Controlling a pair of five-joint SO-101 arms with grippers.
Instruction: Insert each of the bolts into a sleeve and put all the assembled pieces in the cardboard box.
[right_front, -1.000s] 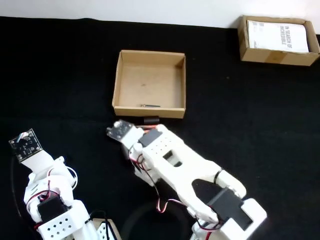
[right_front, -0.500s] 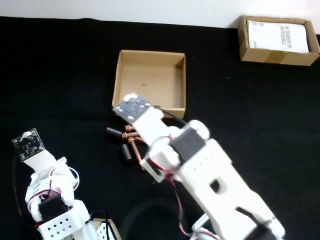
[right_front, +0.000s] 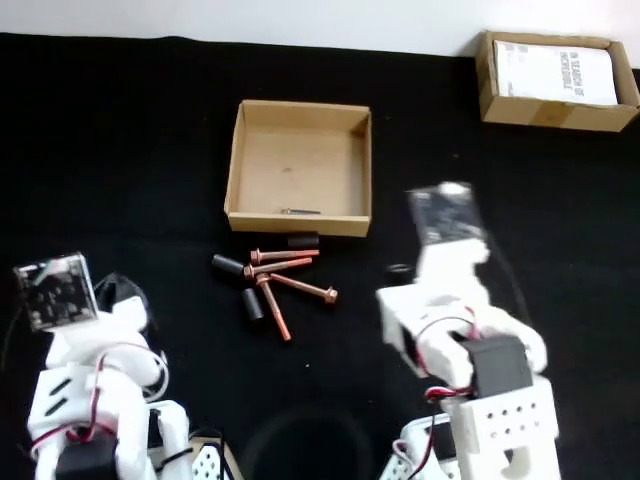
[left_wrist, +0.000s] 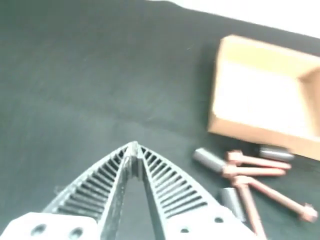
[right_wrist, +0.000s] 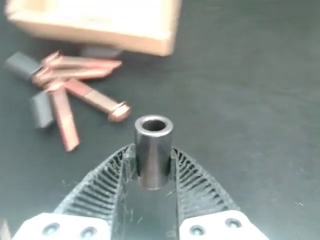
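Four bolts (right_front: 285, 285) lie loose just beside the box (right_front: 232, 170). My right gripper (right_wrist: 151, 155) clamps a sleeve (right_wrist: 153, 145) with its bore left uncovered, I judge so a bolt can enter. My left gripper (left_wrist: 134, 150) is closed on nothing.

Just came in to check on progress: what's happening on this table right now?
The right gripper holds one dark sleeve upright above the black table. The left gripper is shut and empty. Four copper bolts and three more sleeves lie loose in front of the cardboard box, none assembled yet.
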